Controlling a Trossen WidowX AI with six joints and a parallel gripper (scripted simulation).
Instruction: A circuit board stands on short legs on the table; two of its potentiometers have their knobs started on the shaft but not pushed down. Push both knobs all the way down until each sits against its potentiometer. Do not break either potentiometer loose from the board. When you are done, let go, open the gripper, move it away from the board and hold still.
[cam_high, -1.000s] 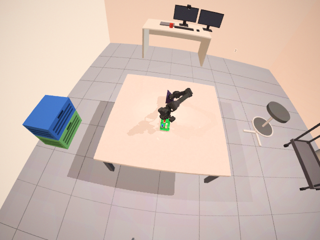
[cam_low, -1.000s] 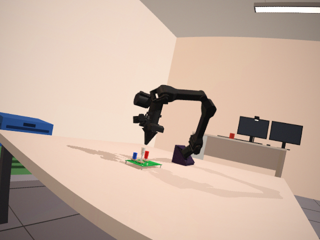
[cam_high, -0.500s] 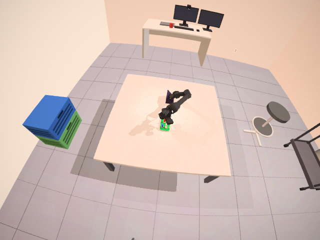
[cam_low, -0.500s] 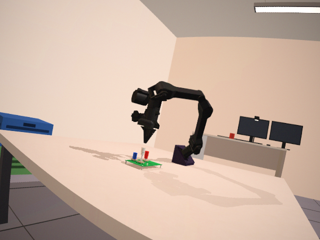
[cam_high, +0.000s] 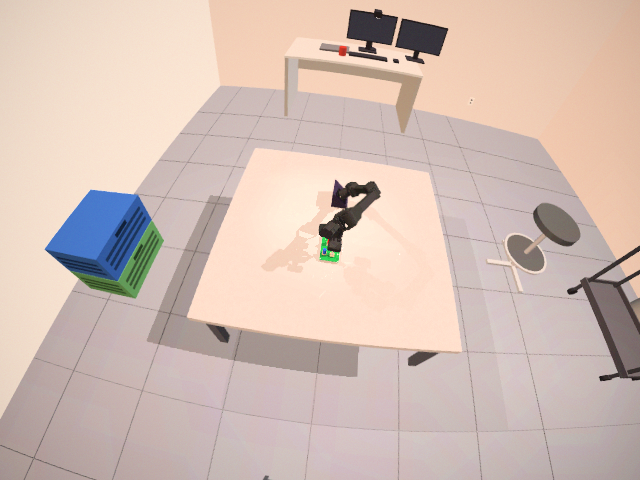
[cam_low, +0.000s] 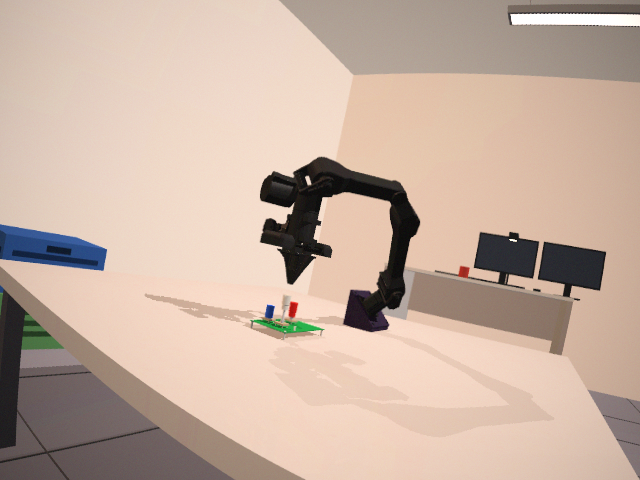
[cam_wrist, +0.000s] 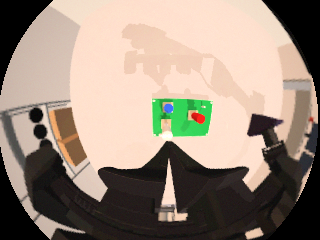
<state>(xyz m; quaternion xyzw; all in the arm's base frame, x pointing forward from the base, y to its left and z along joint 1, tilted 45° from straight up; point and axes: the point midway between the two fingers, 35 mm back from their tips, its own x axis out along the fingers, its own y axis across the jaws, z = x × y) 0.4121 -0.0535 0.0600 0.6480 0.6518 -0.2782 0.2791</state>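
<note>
The green board (cam_high: 336, 259) (cam_low: 306, 327) (cam_wrist: 186, 129) stands on short legs. The white knob (cam_low: 286, 301) (cam_wrist: 166, 135) sits high on its shaft, with bare shaft showing below it in the exterior view. The red knob (cam_low: 293, 309) (cam_wrist: 199, 118) stands lower than the white one; whether it touches its potentiometer is too small to tell. The blue knob (cam_low: 269, 311) (cam_wrist: 168, 108) (cam_high: 324, 252) sits low, close to its potentiometer. My gripper (cam_low: 291, 282) (cam_wrist: 168, 143) is shut and empty, its tips pointing down a little above the white knob, not touching it.
The arm's dark base (cam_high: 338, 198) (cam_low: 361, 315) (cam_wrist: 262, 125) stands on the table (cam_high: 279, 180) (cam_low: 206, 356) behind the board. The red and blue knobs stand close to the white one. The desk with monitors is far beyond the table.
</note>
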